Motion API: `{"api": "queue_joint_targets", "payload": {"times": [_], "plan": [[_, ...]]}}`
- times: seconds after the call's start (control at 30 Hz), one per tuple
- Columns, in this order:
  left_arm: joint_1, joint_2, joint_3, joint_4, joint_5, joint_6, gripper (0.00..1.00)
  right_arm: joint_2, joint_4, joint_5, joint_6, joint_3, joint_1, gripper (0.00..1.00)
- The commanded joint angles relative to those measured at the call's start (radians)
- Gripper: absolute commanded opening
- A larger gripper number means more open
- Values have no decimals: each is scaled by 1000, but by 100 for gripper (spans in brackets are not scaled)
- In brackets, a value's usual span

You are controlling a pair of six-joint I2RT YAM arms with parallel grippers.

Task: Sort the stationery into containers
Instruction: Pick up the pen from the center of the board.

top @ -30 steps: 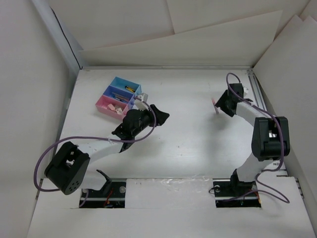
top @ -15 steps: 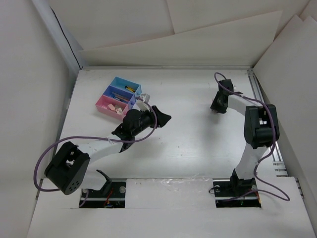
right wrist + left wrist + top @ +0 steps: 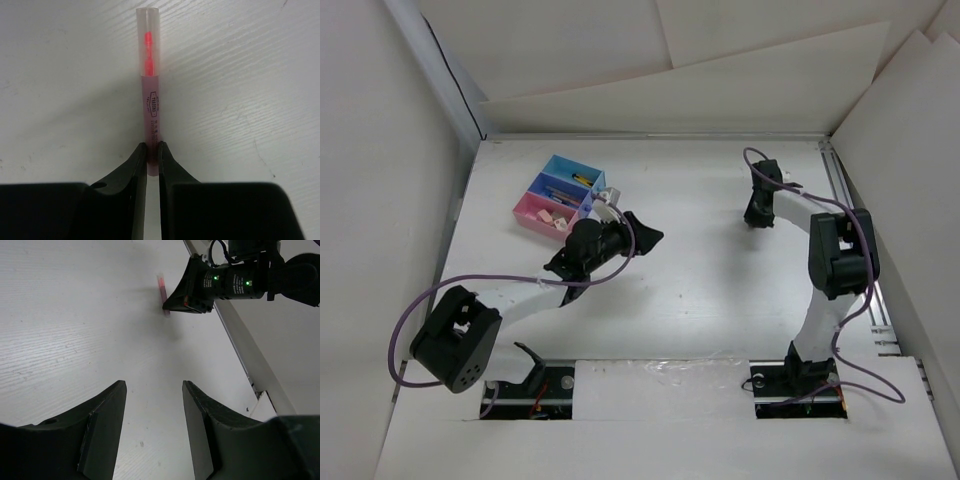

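Note:
The pink pen (image 3: 149,100) lies on the white table with its clear cap pointing away, and my right gripper (image 3: 152,150) is shut on its near end. In the left wrist view the pink pen (image 3: 162,290) shows beside the right gripper (image 3: 171,304). From above, the right gripper (image 3: 755,214) points down at the table's far right and covers the pen. The containers stand at the far left: light blue (image 3: 560,160), blue-violet (image 3: 540,184), pink (image 3: 525,221), with small stationery inside. My left gripper (image 3: 645,238) hovers open and empty to their right, jaws apart (image 3: 152,385).
My left wrist camera (image 3: 610,192) sits beside the bins, just above the left wrist. A raised rail (image 3: 840,185) runs along the table's right edge close to the right arm. White walls enclose the table at the back and sides.
The right arm moved a little left, coming over the pink pen, and its jaws are now shut on it. The left arm barely moved.

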Motion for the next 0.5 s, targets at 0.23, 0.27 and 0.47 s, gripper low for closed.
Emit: {"api": "queue_joint_targets", "payload": {"times": [0.23, 0.27, 0.47], "plan": [[23, -9, 78, -55, 27, -9, 51, -326, 69, -150, -39, -101, 179, 0], [32, -9, 91, -89, 36, -22, 51, -350, 96, -215, -50, -119, 199, 0], [32, -20, 91, -72, 73, -81, 51, -375, 253, -565, -87, -191, 334, 0]]}}
